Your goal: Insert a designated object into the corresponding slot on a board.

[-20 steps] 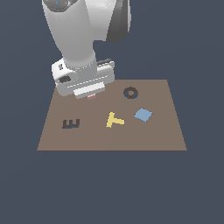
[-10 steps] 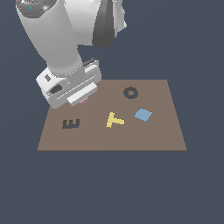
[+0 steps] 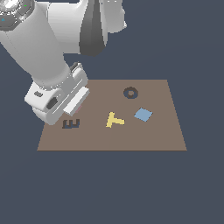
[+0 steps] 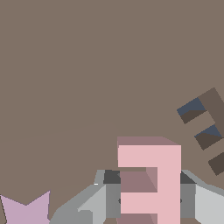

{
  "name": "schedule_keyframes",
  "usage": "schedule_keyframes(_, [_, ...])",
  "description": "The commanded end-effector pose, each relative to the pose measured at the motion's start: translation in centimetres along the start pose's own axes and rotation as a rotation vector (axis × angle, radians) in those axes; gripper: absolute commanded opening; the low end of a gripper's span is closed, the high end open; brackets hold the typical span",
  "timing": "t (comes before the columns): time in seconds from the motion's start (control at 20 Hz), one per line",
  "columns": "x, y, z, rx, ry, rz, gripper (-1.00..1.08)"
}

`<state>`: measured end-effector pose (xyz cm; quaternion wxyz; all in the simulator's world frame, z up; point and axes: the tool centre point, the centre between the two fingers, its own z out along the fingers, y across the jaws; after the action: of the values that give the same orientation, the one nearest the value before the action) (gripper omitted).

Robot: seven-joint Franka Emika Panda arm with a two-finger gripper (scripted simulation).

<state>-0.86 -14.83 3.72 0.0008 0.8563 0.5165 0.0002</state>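
Dark slate-blue background all round; brown board (image 3: 166, 135) lies flat, no tabletop visible under it. On the board in the exterior view: yellow T (image 3: 114, 119), blue square (image 3: 143, 114), dark O ring (image 3: 130, 92), and the dark E slot (image 3: 71, 124) near the board's corner at the exterior view's left.

Arm hangs over that same corner, wrist housing just above the slot and leaving it in full view. The tool (image 4: 148, 192) itself is hidden there; only the wrist view shows it.

Wrist view: tool is clamped on the pink E piece (image 4: 151, 175), grey fingers (image 4: 194, 199) pressed against it on both sides. Piece looks held clear of the board, though contact can't be ruled out. The slot (image 4: 205, 127) sits off to one side of the piece, only partly in frame, rotated relative to it. A mauve star (image 4: 26, 210) shows at the frame corner, not relevant.

Judgement: transport is nearly done, alignment is not.

To do this step well:
- shift laterally until the piece is centred over the recess
- rotate the wrist so the three prongs match the slot's prongs; the mismatch looks clear
- descend only after both match, slowly
- keep the grip closed until the piece seats flush

Main risk: a prong catching the recess edge and tilting the piece.
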Motion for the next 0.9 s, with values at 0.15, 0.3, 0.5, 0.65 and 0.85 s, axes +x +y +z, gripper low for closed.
schedule_keyframes(0.15, [0.6, 2.3, -0.1, 0.000, 0.000, -0.197, -1.00])
schedule_keyframes(0.3, [1.1, 3.3, -0.2, 0.000, 0.000, -0.285, -1.00])
schedule_keyframes(0.5, [1.7, 4.4, -0.2, 0.000, 0.000, -0.383, -1.00])
schedule_keyframes(0.65, [2.1, 5.0, -0.3, 0.000, 0.000, -0.443, -1.00])
schedule_keyframes(0.85, [2.7, 5.5, -0.3, 0.000, 0.000, -0.502, -1.00])
